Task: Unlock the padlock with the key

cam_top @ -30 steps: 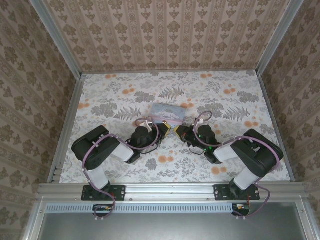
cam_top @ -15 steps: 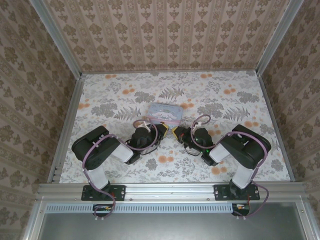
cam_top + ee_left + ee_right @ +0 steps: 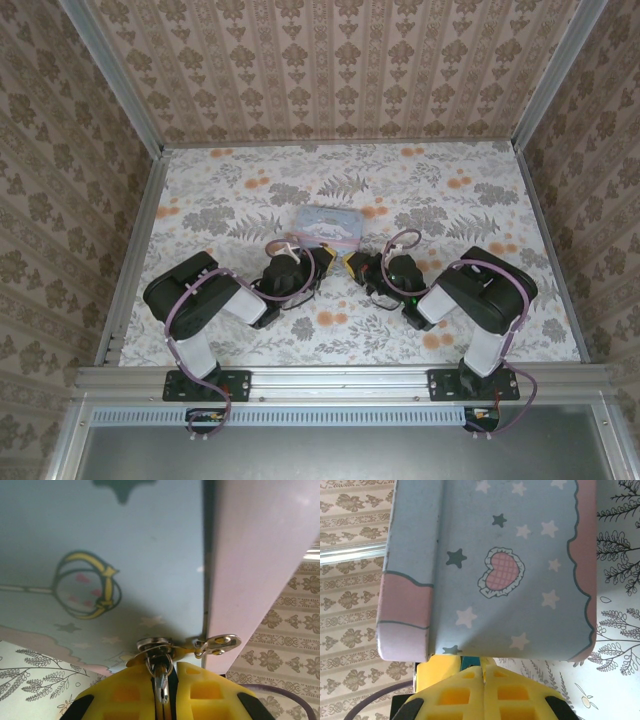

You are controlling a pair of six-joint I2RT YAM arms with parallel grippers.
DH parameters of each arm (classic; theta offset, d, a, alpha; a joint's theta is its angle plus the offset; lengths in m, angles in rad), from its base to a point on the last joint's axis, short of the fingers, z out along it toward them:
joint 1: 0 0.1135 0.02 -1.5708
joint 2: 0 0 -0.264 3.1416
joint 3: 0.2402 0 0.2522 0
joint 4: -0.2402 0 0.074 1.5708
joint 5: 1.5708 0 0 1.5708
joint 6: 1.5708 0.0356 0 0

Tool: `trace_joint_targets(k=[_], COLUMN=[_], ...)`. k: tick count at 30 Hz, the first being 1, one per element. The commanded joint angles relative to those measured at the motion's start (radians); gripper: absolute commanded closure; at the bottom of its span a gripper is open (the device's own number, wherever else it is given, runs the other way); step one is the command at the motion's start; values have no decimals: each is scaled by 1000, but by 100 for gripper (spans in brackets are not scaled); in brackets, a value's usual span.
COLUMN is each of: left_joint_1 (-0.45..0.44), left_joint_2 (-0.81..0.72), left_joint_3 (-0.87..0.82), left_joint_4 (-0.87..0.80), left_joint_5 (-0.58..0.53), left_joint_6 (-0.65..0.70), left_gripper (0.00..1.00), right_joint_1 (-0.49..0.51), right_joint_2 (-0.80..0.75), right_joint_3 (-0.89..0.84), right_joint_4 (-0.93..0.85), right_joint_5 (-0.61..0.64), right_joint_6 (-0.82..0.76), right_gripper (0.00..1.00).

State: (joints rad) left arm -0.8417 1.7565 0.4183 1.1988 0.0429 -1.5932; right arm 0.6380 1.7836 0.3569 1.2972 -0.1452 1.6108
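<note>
Left gripper (image 3: 167, 675): the 2 yellow fingers are pressed almost together, clamped on the thin metal shackle of the tiny teal-bodied padlock (image 3: 160, 672). The padlock's body is hidden between the pads. The shackle is hung from a round silver fitting (image 3: 155, 642) on the edge of the pale blue, cartoon-printed rectangular tin (image 3: 125, 555). A silver hasp tab (image 3: 217, 644) is seen just right of that fitting.

Right gripper (image 3: 482, 672): its 2 yellow fingers are closed almost together on something thin, with the tips placed just below the tin's near edge. In the right wrist view a sliver of teal is noted against that edge, just left of the fingertips.

From above, both grippers are seen tip to tip at the tin's near side, over the floral-patterned table (image 3: 240, 190).
</note>
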Motion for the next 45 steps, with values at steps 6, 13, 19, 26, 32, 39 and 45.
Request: trace_joint_targets(k=[6, 13, 19, 26, 32, 39, 45], left_joint_1=[-50, -48, -48, -52, -52, -45, -45], left_joint_2=[-4, 18, 28, 40, 34, 25, 7], left_joint_3=[-10, -15, -14, 7, 4, -11, -6], left_joint_4=[104, 104, 104, 104, 105, 108, 107], left_joint_5=[178, 180, 179, 183, 176, 161, 140], left_joint_6=[61, 79, 84, 76, 67, 35, 24], left_gripper=[100, 100, 100, 100, 100, 100, 100], right_joint_1=[-14, -17, -14, 38, 20, 23, 79], right_joint_2=[13, 22, 3, -16, -13, -57, -62], right_joint_3=[82, 102, 110, 172, 126, 87, 76], right_joint_4=[35, 31, 23, -50, -11, -57, -14], right_joint_5=[-63, -88, -98, -105, -90, -85, -21], right_joint_6=[108, 144, 132, 57, 55, -27, 6], right_gripper=[100, 100, 100, 100, 100, 100, 100])
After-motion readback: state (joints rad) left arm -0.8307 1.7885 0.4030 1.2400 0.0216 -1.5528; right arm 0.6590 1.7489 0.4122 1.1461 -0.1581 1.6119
